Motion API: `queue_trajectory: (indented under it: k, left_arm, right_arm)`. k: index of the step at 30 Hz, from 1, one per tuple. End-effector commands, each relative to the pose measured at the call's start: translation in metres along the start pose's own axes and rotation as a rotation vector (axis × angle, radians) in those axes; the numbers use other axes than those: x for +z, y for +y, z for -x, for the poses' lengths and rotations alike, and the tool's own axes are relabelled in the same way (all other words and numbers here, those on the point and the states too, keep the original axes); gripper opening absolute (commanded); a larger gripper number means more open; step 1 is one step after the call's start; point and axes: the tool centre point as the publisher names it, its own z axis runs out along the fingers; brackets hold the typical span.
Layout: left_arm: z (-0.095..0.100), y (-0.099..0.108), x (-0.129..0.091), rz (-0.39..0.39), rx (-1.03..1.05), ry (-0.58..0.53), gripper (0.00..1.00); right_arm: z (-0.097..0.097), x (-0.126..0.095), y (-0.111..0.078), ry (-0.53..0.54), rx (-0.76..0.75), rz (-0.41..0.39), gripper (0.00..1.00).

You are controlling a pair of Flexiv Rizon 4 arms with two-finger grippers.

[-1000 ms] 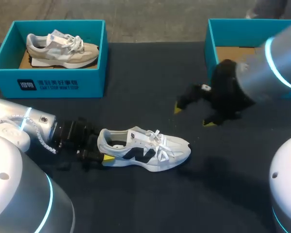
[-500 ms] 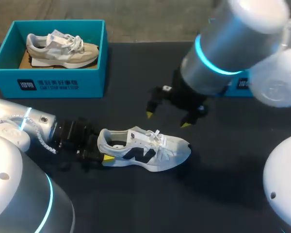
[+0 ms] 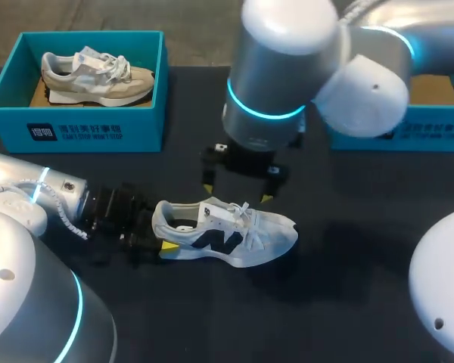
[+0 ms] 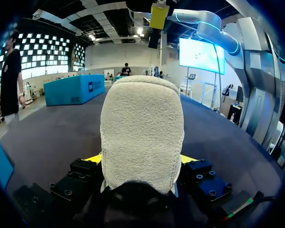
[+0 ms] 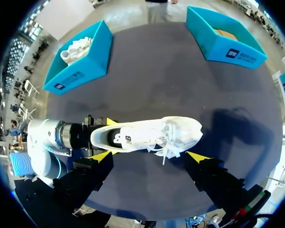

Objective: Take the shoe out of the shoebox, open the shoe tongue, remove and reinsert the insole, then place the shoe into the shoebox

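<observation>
Risk: white sneaker with dark side mark (image 3: 227,233) lies on black table (image 3: 363,227), heel clamped in left hand (image 3: 160,231). Right hand (image 3: 237,190), fingers apart, hovers above tongue; may snag laces and twist sneaker out of clamp.

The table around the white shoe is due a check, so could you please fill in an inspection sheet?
Surface: dark table.
Job's things: white shoe on its sole on the table; blue shoebox at the far right, no shoe seen inside.
Clutter: second blue box holding a beige shoe.
Claws: left claw shut on the white shoe's heel; right claw open, above the shoe.
Cables: white cable along the left arm.
Surroundings: people and a big screen in a hall beyond the table.
</observation>
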Motion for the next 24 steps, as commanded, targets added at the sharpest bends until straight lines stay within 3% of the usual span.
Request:
queue_trajectory:
  k: [1,14,24]
  left_arm:
    - [-0.003,0.006,0.003,0.000,-0.001,-0.001,0.00]
    - [-0.003,0.006,0.003,0.000,-0.001,-0.001,0.00]
    - [-0.003,0.006,0.003,0.000,-0.001,-0.001,0.00]
  right_arm:
    - [-0.007,0.007,-0.003,-0.039,0.019,0.013,1.00]
    - [-0.015,0.058,-0.005,-0.191,0.069,0.051,1.00]
    - [-0.036,0.072,-0.013,-0.216,0.021,0.066,1.00]
